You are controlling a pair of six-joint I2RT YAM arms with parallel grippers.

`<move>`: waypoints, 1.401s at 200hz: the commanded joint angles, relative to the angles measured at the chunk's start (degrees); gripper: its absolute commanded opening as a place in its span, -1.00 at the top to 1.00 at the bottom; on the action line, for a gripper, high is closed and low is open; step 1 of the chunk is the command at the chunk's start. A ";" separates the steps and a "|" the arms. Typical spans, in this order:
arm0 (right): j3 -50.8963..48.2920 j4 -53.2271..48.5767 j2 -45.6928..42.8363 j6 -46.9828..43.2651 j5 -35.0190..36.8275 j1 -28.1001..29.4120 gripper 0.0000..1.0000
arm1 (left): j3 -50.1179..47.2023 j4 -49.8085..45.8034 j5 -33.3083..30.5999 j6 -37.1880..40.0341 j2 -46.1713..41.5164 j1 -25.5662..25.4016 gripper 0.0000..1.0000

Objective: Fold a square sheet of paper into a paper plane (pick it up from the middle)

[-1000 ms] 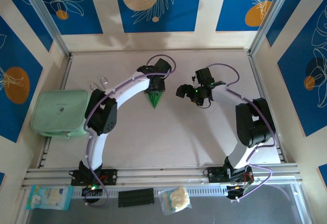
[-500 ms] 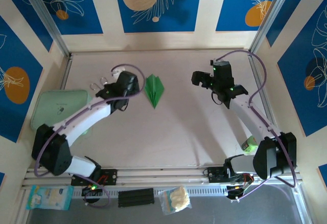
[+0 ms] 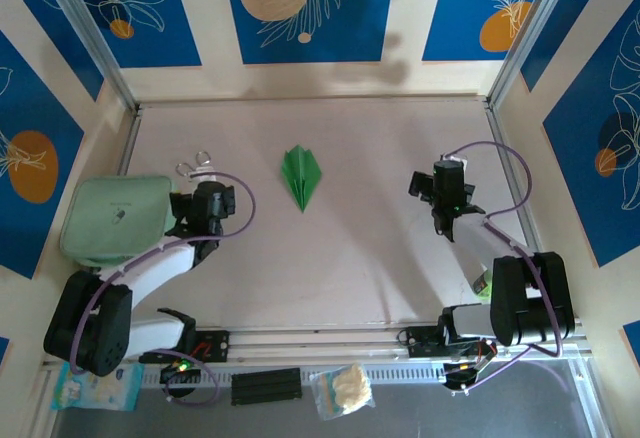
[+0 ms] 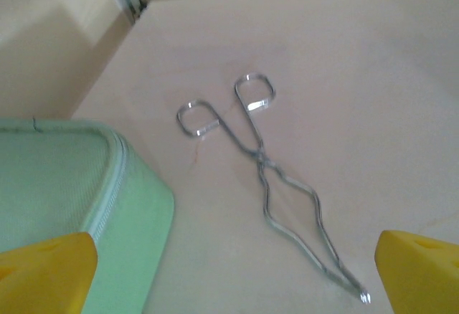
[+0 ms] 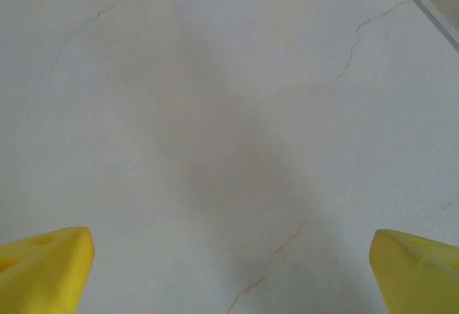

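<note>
Lying flat on the table (image 3: pixel 380 258), toward the far middle, the paper plane (image 3: pixel 302 176) is a slim bright green dart with a centre ridge and layered wings. Its narrow tip points toward the near edge. Nothing touches it, and both arms are well apart from it, one on each side.

The left tool (image 3: pixel 203 206) sits to the plane's left, just beside the right edge of a pale mint-green pouch (image 3: pixel 112 220). In the left wrist view the left tool (image 4: pixel 229 278) has its yellow fingertips (image 4: pixel 44 271) in the two lower corners, spread wide with nothing between them. Ahead of them a pair of thin wire tongs (image 4: pixel 264 174) lies on the bare table (image 4: pixel 373 77), its two finger loops toward the far corner and its joined tips close to the right-hand fingertip. The rounded, zippered corner of the pouch (image 4: pixel 72 185) lies on the left of that view, apart from the tongs. From above, the tongs (image 3: pixel 195 166) lie just beyond the left tool.

The right tool (image 3: pixel 443 184) is to the plane's right, over the bare table. In its wrist view the right tool (image 5: pixel 229 271) has its yellow fingertips (image 5: pixel 44 264) wide apart and holds nothing; below them is a pale surface (image 5: pixel 229 113) with hairline cracks. A small green roll (image 3: pixel 486 280) sits near the right arm's base, partly hidden by the arm.
</note>
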 commanded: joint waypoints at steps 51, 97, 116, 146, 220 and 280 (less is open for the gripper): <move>-5.10 21.66 5.35 -8.31 -8.75 -1.36 -0.98 | -5.12 8.89 12.60 6.92 0.68 8.31 -0.98; -8.82 31.67 7.42 -8.25 -18.16 -4.44 -0.98 | -13.99 30.24 23.92 9.91 2.07 11.10 -0.98; -10.50 35.65 8.58 -8.36 -20.31 -5.01 -0.98 | -14.81 34.99 27.91 10.09 3.87 13.13 -0.98; -11.93 39.40 10.19 -8.71 -22.50 -5.45 -0.98 | -13.86 40.32 33.00 11.27 9.08 14.81 -0.98; -10.91 38.65 11.38 -9.24 -22.22 -5.02 -0.98 | -8.77 41.42 30.43 10.36 20.00 15.62 -0.99; -10.94 38.59 11.46 -9.24 -22.18 -4.97 -0.98 | -8.70 40.88 31.17 10.90 19.76 15.43 -0.99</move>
